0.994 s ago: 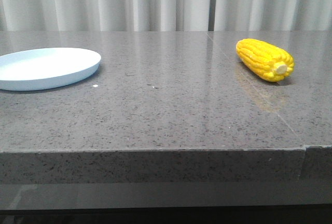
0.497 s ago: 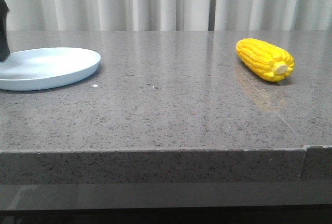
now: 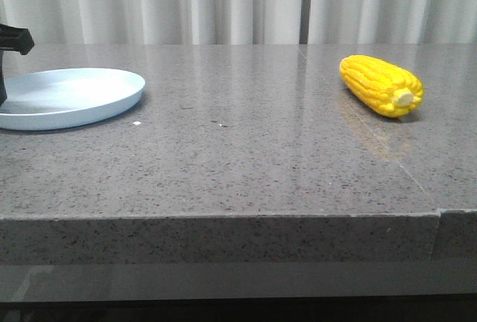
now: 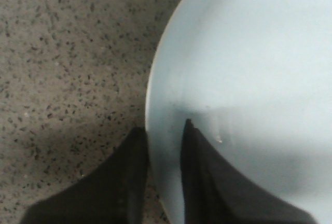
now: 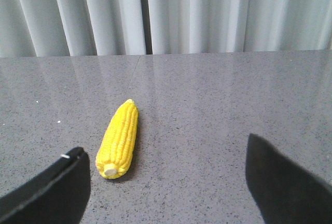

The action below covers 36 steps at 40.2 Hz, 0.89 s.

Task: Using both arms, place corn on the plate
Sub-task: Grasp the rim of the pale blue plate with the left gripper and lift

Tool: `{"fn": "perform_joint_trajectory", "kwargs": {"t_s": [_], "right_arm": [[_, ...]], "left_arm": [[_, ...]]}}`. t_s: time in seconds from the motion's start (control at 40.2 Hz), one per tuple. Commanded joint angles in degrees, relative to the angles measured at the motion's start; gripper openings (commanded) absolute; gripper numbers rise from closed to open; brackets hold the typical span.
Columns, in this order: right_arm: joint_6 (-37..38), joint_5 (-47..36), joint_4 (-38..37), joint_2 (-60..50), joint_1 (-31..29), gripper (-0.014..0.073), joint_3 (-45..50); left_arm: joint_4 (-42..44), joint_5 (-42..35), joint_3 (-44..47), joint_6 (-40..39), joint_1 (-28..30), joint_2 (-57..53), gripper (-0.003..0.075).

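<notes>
The yellow corn (image 3: 380, 86) lies on its side on the right of the table, pale stub end toward the front. The pale blue plate (image 3: 112, 104) sits at the far left. Only a black part of my left arm (image 3: 12, 39) shows, at the plate's left edge. In the left wrist view my left gripper (image 4: 165, 126) straddles the rim of the plate (image 4: 249, 53), one finger outside on the table and one inside, closed to a narrow gap on it. My right gripper (image 5: 165, 149) is wide open and empty, short of the corn (image 5: 119, 138), which lies nearer one finger.
The speckled grey stone table (image 3: 238, 158) has a front edge low in the front view and a seam on its right side. White curtains (image 3: 223, 1) hang behind the table.
My left arm came into the front view at the plate's left edge and has shifted there since half a second ago. Corn and plate have not moved.
</notes>
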Motion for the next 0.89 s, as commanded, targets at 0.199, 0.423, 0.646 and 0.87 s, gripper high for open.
{"fn": "perform_joint_trajectory", "kwargs": {"t_s": [0.199,0.423,0.646,0.87], "right_arm": [[-0.3,-4.2,0.4,0.9,-0.2,0.0634,-1.7],[-0.3,-4.2,0.4,0.9,-0.2,0.0634,-1.7],[-0.3,-4.2,0.4,0.9,-0.2,0.0634,-1.7],[-0.3,-4.2,0.4,0.9,-0.2,0.0634,-1.7]], "left_arm": [[-4.4,-2.9,-2.5,0.1,-0.5,-3.8,-0.0020],[-17.6,0.2,-9.8,0.8,-0.5,-5.4,-0.0020],[-23.0,0.9,-13.1,2.0,-5.6,-4.2,-0.0020],[-25.2,-2.4,-13.1,2.0,-12.1,1.1,-0.0019]]}}
